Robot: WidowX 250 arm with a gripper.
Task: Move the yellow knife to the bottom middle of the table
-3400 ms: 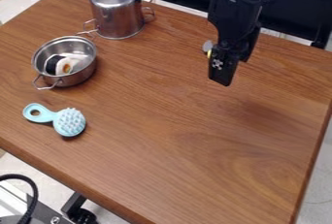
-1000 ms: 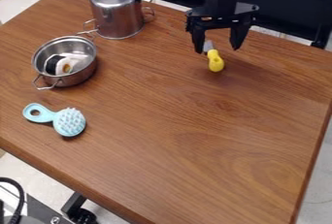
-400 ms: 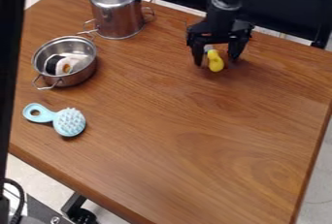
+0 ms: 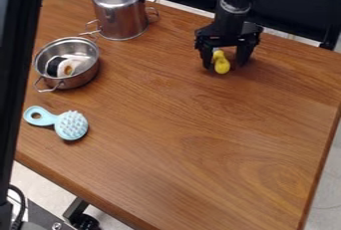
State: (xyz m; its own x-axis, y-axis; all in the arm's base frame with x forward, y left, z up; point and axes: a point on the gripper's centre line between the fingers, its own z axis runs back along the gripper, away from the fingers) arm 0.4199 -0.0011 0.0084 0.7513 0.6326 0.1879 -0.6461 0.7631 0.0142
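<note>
You see the yellow knife (image 4: pixel 222 65) on the worktop (image 4: pixel 193 149), its handle between the fingers of your gripper (image 4: pixel 225 66), which stand spread wide. Left of the gripper in your view: an upturned tall pot (image 4: pixel 121 15); farther left, a low pot (image 4: pixel 85 76) holding a black-and-white item (image 4: pixel 65 67); nearer you, a light-blue brush (image 4: pixel 71 125).

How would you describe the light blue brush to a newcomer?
On the wooden table, find the open metal pot at the camera view's left. Just below it in view lies the light blue brush. Unlike the pot, it has a ring-shaped handle and a round, bristly head.
</note>
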